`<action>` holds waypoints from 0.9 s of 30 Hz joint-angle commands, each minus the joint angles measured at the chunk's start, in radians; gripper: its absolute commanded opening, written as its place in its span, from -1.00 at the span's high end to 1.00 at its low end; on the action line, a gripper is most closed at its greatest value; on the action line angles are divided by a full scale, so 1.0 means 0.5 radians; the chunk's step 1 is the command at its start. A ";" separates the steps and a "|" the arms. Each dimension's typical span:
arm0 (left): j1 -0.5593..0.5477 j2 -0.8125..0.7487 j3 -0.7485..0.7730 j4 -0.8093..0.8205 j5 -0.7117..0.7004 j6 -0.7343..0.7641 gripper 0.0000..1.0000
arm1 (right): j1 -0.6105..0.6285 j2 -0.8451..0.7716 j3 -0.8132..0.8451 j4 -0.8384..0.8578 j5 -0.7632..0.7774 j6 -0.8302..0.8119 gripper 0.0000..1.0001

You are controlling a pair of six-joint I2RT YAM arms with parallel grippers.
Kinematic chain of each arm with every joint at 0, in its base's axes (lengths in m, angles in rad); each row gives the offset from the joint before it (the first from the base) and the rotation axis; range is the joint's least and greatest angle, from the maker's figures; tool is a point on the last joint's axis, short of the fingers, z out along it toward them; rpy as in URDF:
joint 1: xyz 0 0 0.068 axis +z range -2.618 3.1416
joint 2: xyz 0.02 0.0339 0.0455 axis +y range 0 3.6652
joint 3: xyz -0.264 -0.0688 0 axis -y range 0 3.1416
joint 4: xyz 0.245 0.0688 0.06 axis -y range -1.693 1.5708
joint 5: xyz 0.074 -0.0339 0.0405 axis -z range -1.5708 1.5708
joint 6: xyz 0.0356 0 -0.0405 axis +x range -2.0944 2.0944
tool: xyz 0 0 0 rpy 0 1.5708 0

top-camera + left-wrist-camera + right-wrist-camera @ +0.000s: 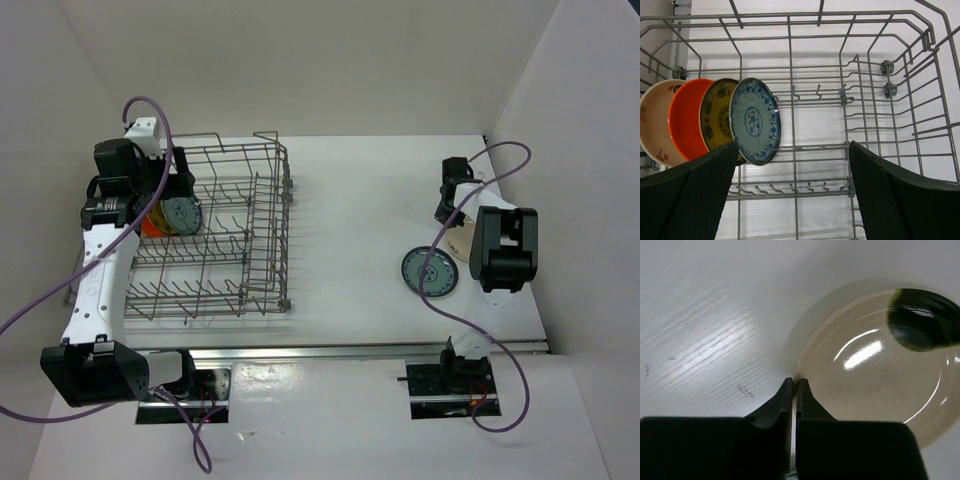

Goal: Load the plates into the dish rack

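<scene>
At the near edge of the table, a metal rail runs between the two arm bases. Just beyond it on the right, a loose teal plate lies flat with the right arm's purple cable looping across it. The bulky right wrist hangs just beside this plate.

Further out, the right gripper has its fingers drawn almost together, pinching the rim of a pale plate that bears a dark green patch. The right wall stands close behind this arm, while bare tabletop stretches wide between it and the dish rack.

The rack sits at the left with its tall grid sides all around. The left gripper hangs above it with its jaws spread wide and nothing between them. Four plates stand on edge in the tines at the rack's left end: a cream plate, an orange plate, a brown-and-yellow plate and a racked teal plate, each overlapping the next. The tine rows to their right are unoccupied up to the far grid wall.
</scene>
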State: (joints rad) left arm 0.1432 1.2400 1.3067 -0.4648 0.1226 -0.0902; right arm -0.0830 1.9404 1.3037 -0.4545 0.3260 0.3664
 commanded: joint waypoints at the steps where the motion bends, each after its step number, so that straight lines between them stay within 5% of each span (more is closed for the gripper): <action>1: 0.008 -0.019 0.025 0.037 0.068 -0.031 -0.92 | 0.135 0.123 0.101 -0.011 -0.240 0.101 1.00; 9: 0.008 -0.038 0.007 0.055 0.068 -0.031 -0.92 | 0.650 0.527 0.583 -0.082 -0.308 0.160 1.00; 16: 0.008 -0.056 -0.012 0.074 0.104 -0.031 -0.92 | 0.838 0.700 0.850 -0.119 -0.474 0.178 0.95; 19: 0.008 -0.056 -0.012 0.074 0.104 -0.031 -0.92 | 0.817 0.681 0.850 -0.137 -0.441 0.178 0.70; 23: 0.008 -0.056 -0.012 0.074 0.147 -0.053 -0.92 | 0.776 0.513 0.783 -0.143 -0.477 0.108 -0.23; 27: 0.008 -0.056 -0.033 0.110 0.190 -0.071 -0.92 | 0.721 0.298 0.734 -0.143 -0.554 0.016 -0.39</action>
State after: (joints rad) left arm 0.1432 1.2396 1.3014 -0.4564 0.1776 -0.1028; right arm 0.3000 2.1971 1.6905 -0.4808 0.0845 0.4091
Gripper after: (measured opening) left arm 0.960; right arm 0.686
